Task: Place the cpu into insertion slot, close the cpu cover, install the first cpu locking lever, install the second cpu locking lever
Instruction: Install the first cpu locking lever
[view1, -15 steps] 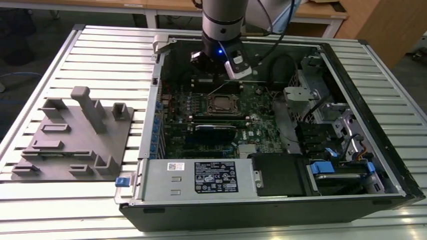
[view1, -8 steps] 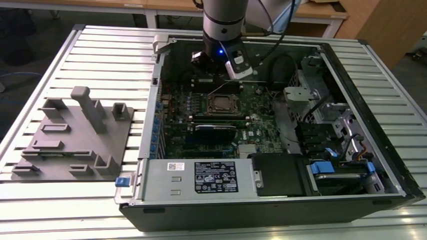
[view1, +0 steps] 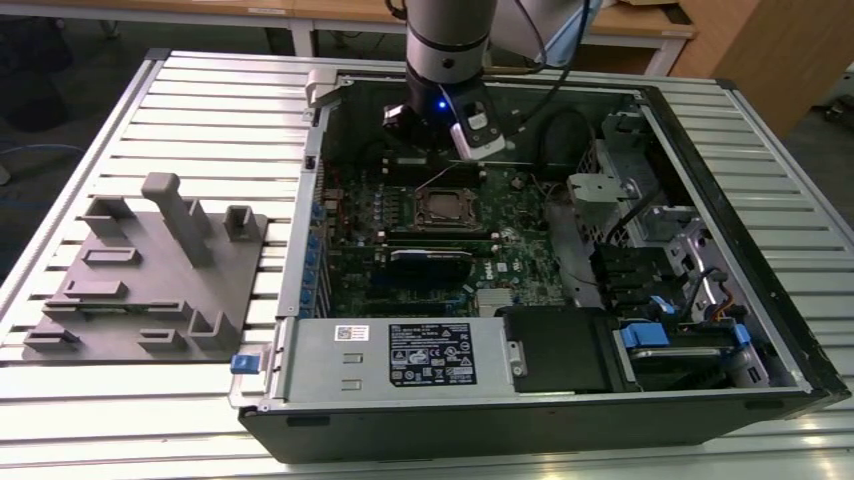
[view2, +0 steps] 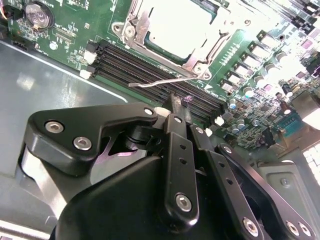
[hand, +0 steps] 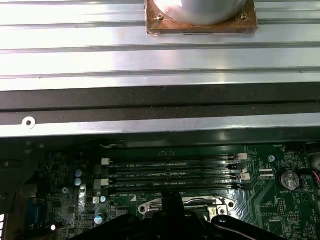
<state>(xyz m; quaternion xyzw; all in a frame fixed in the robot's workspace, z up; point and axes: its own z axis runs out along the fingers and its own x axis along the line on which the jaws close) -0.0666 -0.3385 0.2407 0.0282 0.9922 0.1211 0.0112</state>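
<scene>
The cpu (view2: 175, 22) lies in the insertion slot (view1: 447, 207) on the green motherboard, its silvery top glaring bright. The cpu cover (view2: 135, 27) lies flat around it as a metal frame. One thin wire locking lever (view2: 160, 81) stands free, slanting out over the memory slots; it also shows as a raised line (view1: 431, 180) in the exterior view. My gripper (view2: 176, 102) is shut with nothing between its fingers, its tips just beside that lever's free end, over the memory slots. It hangs above the slot's far edge (view1: 427, 150) and shows dark near the slot's rim (hand: 172, 200).
Long black memory slots (view2: 150, 70) run beside the socket. The open case (view1: 747, 380) holds a power supply (view1: 400, 355) at the front and a drive cage (view1: 667, 250) on the exterior view's right. A grey pegged fixture (view1: 147, 280) sits on the slatted table.
</scene>
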